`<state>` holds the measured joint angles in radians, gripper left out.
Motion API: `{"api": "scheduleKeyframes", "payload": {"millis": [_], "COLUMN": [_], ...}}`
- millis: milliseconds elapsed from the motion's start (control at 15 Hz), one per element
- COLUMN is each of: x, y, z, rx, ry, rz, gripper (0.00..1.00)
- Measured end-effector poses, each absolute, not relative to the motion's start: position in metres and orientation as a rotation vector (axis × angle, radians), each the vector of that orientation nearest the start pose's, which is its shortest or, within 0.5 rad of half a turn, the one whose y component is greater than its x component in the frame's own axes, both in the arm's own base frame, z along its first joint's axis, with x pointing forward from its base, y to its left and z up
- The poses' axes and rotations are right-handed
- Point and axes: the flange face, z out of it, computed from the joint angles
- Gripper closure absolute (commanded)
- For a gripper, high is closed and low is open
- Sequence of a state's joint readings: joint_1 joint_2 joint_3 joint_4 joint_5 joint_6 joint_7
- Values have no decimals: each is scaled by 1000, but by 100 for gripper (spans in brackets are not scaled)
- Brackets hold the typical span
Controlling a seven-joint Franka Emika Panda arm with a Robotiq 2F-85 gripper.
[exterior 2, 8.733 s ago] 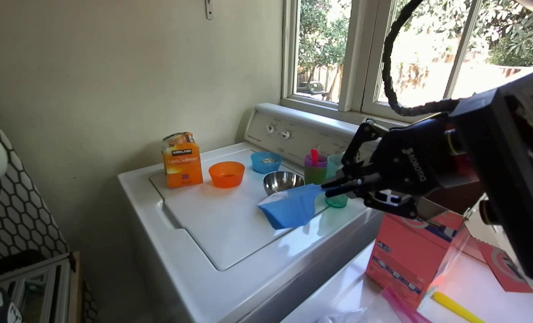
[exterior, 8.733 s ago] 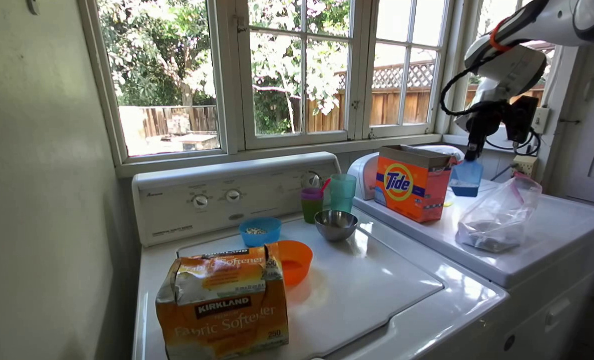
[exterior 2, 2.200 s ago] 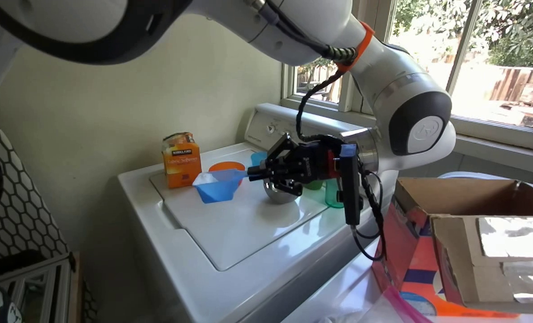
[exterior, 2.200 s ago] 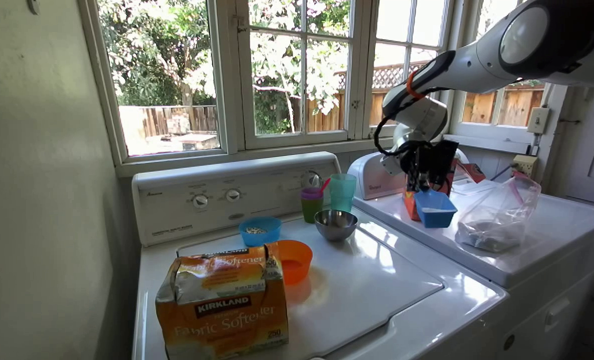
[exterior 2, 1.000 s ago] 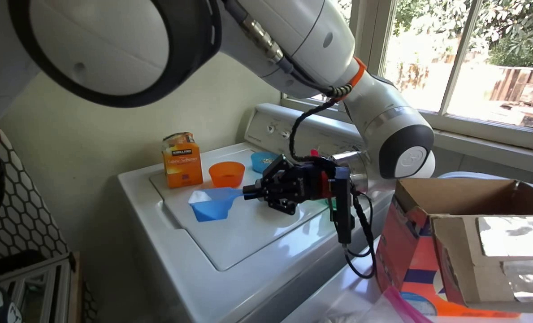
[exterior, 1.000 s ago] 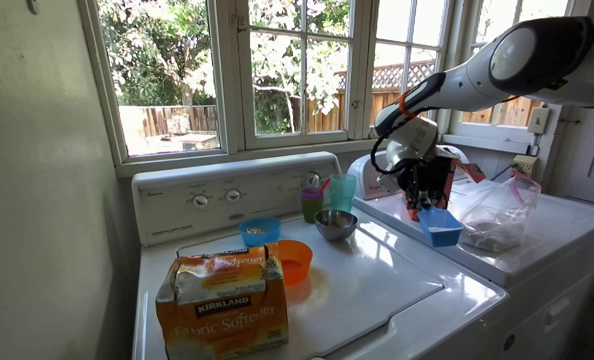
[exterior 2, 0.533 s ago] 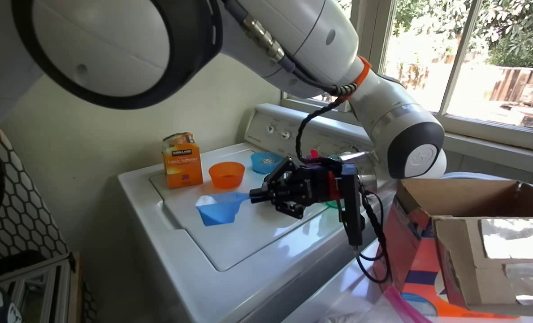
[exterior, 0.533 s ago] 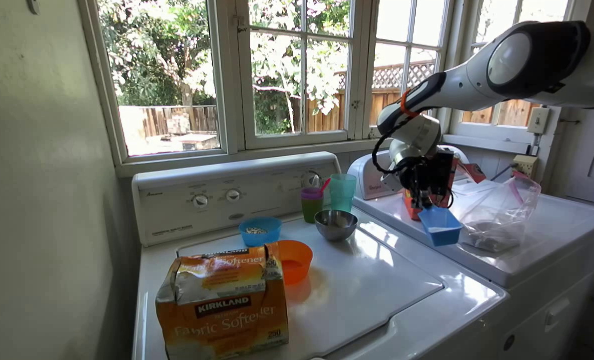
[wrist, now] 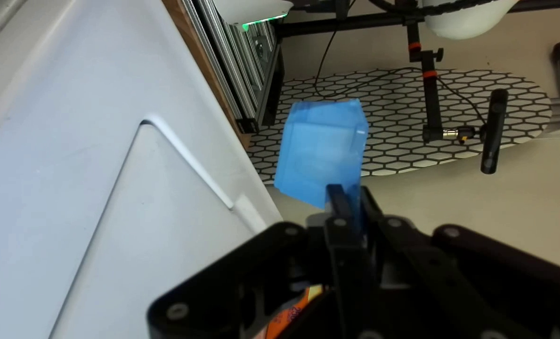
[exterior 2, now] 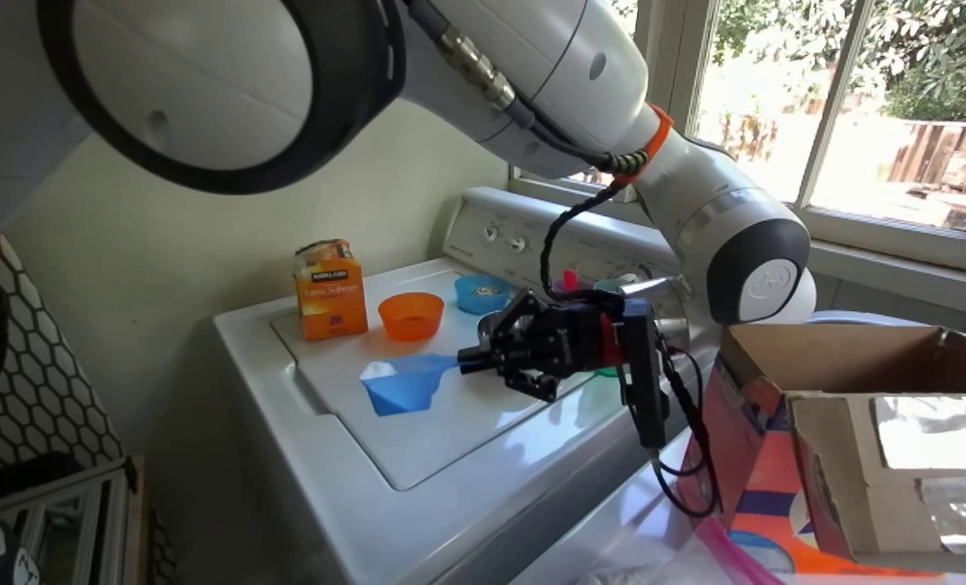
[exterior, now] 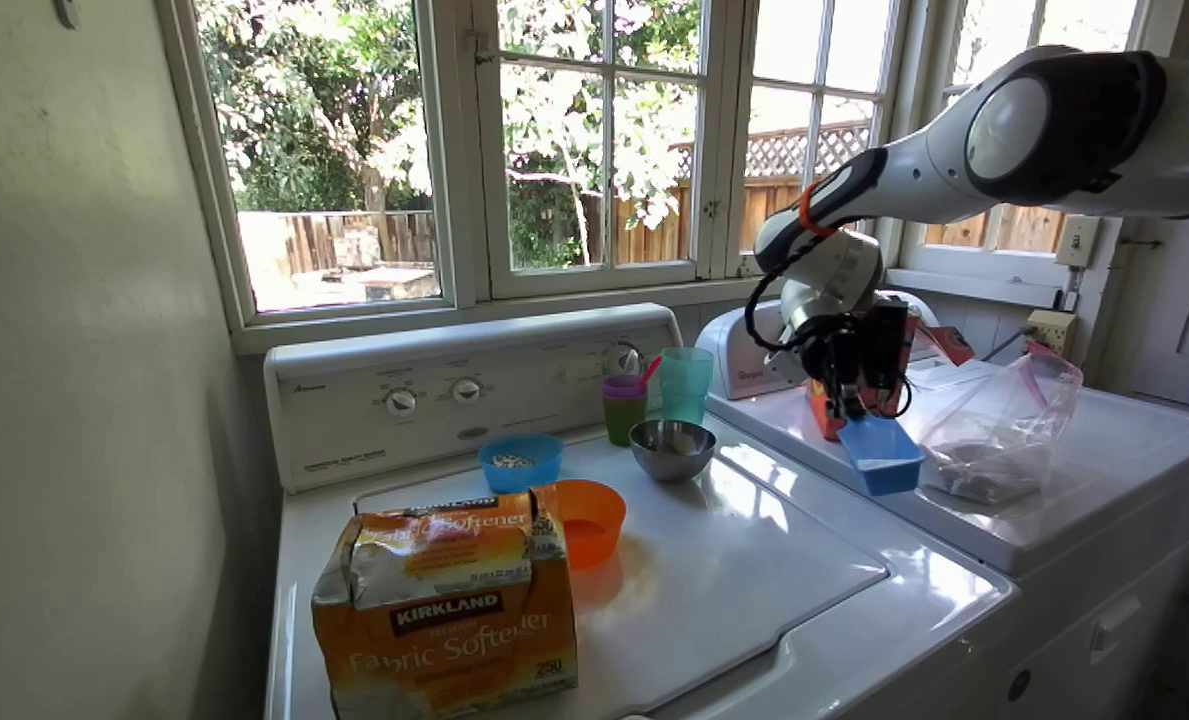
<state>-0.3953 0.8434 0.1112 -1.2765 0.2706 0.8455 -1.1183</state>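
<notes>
My gripper (exterior 2: 470, 361) is shut on the handle of a blue scoop (exterior 2: 405, 388) and holds it in the air, apart from the white machine top (exterior 2: 328, 451). White powder (exterior 2: 379, 370) shows in the scoop, which looks roughly level. In the wrist view the scoop (wrist: 320, 150) extends beyond my fingers (wrist: 338, 200), one on each side of its handle. The scoop also shows in an exterior view (exterior: 882, 457). An orange bowl (exterior 2: 411, 317) stands beyond the scoop. A steel bowl (exterior: 672, 452) is partly hidden by my gripper in an exterior view.
A blue bowl (exterior: 521, 463) with small pale pieces, a green and purple cup (exterior: 624, 412) and a teal cup (exterior: 687, 385) stand by the control panel. A fabric softener box (exterior: 449, 620), an open Tide box (exterior 2: 763, 487) and a clear bag (exterior: 1004, 440) stand around.
Since the earliest frames my gripper has carried the scoop from by the Tide box, and the box has turned and shifted. In the last second the scoop has only shifted slightly.
</notes>
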Motion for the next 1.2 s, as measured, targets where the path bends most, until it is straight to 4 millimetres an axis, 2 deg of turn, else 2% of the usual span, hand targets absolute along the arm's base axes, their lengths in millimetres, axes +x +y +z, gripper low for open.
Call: {"api": "scheduleKeyframes", "payload": {"millis": [200,267,400,467,800,1200], "x": [575,576,576,576,577,590], "y": [-143,-142,-141,-141,-140,-100], "z": [243,243,243,242,243,238], "rx": [-1737,-1742,-1744,-1745,-1740,-1699], "ry": [-822,-823,-825,-824,-817,-818], "rz": [786,786,790,790,771,716], "gripper": [98,92,92,98,98,98]}}
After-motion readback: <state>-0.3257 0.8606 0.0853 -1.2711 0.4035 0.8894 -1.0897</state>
